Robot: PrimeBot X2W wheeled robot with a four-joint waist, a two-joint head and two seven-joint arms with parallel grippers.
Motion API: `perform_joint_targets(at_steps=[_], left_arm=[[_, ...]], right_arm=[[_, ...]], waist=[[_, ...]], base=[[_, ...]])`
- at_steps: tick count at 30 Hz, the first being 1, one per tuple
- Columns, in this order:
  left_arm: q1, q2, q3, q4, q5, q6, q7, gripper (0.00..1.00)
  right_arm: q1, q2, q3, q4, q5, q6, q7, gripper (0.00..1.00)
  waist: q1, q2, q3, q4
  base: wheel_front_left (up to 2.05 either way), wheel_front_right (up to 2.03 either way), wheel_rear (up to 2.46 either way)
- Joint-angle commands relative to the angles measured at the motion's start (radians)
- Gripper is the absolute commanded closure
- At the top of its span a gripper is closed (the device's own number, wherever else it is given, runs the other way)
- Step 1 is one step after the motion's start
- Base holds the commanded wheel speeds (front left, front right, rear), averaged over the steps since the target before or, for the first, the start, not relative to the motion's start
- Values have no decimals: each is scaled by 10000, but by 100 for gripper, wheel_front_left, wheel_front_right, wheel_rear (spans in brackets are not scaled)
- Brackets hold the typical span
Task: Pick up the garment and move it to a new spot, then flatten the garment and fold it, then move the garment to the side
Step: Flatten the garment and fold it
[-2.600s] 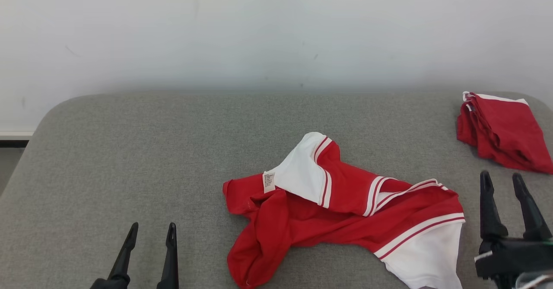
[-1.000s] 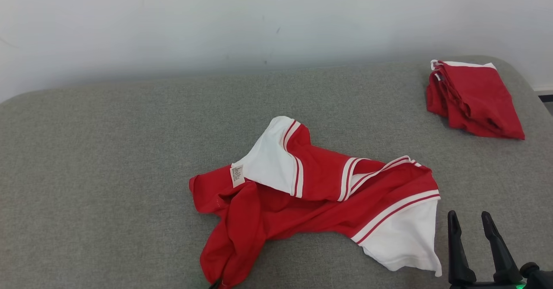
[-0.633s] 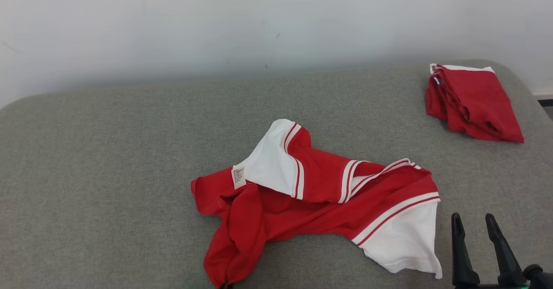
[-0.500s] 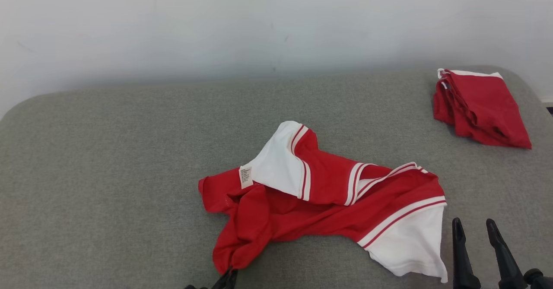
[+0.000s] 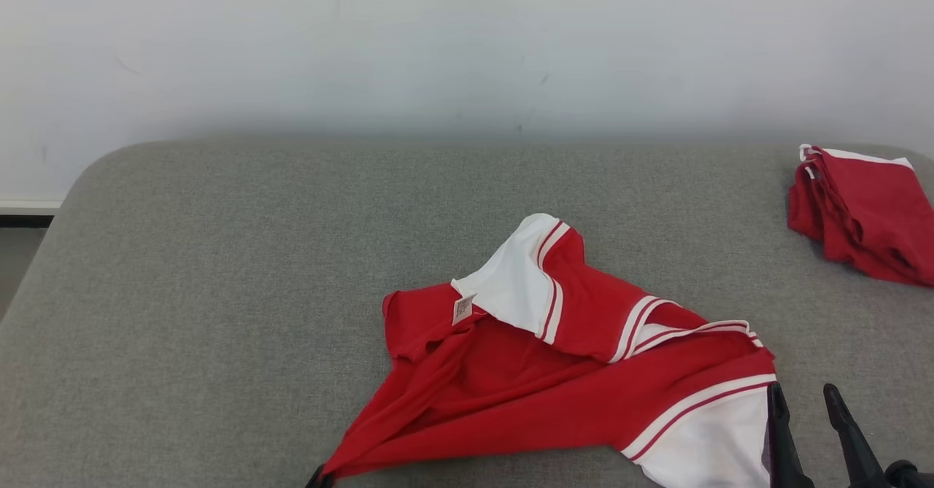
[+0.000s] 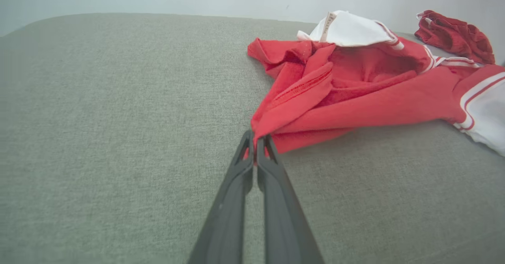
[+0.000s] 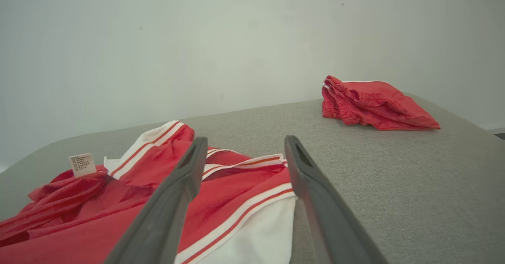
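I see left gripper (image 6: 255,137) clamped tight on red garment (image 6: 355,98) corner. Right gripper (image 7: 244,147) spread wide, empty, garment's white edge just beside it.

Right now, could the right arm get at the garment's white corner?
Likely yes: the right tool is open right beside the white corner, with nothing between them.

1. Bright, even, diffuse light; the wall (image 5: 438,50) looks pale and flat.
2. A soft grey band of shade runs along the wall just above the pad (image 5: 219,254).
3. The garment (image 5: 554,393) casts a faint, narrow shadow along its near edge.
4. Both wrist views bend at the edges; fingers (image 7: 165,212) near the lens look soft.
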Motion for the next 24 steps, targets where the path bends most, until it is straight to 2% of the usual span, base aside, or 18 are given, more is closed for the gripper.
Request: perform_joint_targets(at_steps=[1, 9, 10, 11, 12, 13, 24], left_arm=[[105, -40, 98, 41, -109, -7, -29, 100], [376, -308, 445, 942, -260, -9, -29, 100], [334, -330, 421, 983, -196, -17, -29, 91], [279, -364, 444, 910, -145, -23, -29, 23], [248, -416, 475, 807, -122, -27, -29, 3], [245, -463, 531, 661, -67, -30, -29, 0], [774, -823, 1329, -2474, 821, -31, -29, 0]], right_arm=[[-4, -85, -56, 37, 23, -21, -1, 0], [5, -135, -143, 197, 38, -21, 61, 0], [20, -138, -169, 225, 38, -21, 68, 0], [36, -135, -189, 240, 37, -21, 72, 0], [42, -127, -216, 249, 35, -21, 71, 0], [47, -124, -220, 266, 37, -21, 72, 0], [-20, 22, -192, 435, 63, -21, -18, 0]], waist=[[0, 0, 8, -4], [0, 0, -11, -26], [0, 0, -25, 6], [0, 0, -35, 40], [0, 0, -50, 81], [0, 0, -65, 123], [0, 0, -95, 507]], base=[[0, 0, 0], [0, 0, 0], [0, 0, 0], [0, 0, 0], [0, 0, 0], [0, 0, 0], [0, 0, 0]])
